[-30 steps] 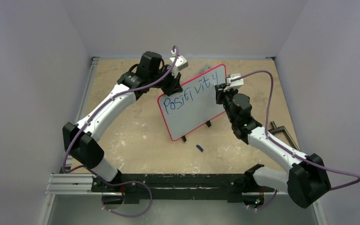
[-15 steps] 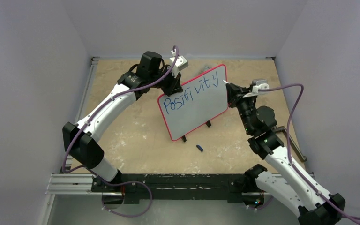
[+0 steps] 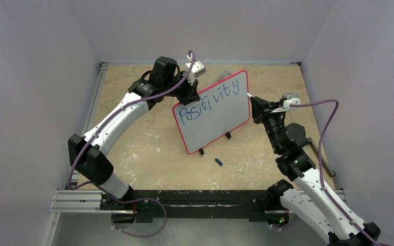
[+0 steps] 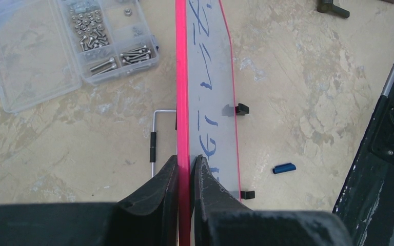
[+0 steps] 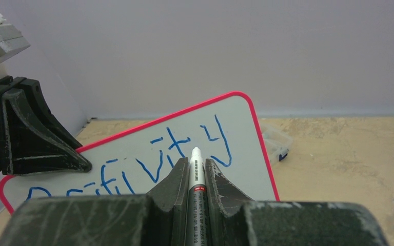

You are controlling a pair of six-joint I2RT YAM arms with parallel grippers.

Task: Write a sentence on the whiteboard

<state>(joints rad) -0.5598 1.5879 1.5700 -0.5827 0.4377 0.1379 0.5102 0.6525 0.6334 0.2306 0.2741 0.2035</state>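
Observation:
The whiteboard, white with a thin red frame, stands tilted on two black feet mid-table. It reads "Positivity" in blue. My left gripper is shut on the board's upper left edge. In the left wrist view its fingers pinch the red frame. My right gripper hovers just off the board's right edge, shut on a white marker. The marker's bare tip points at the board near the "y", seemingly apart from the surface.
A blue marker cap lies on the table in front of the board. A clear box of screws sits behind the board beside its wire stand. A black clamp sits at the table's right edge.
My right arm has swung right and drawn back from the board's face to just past its right edge, with the marker. The left gripper and the board have not moved.

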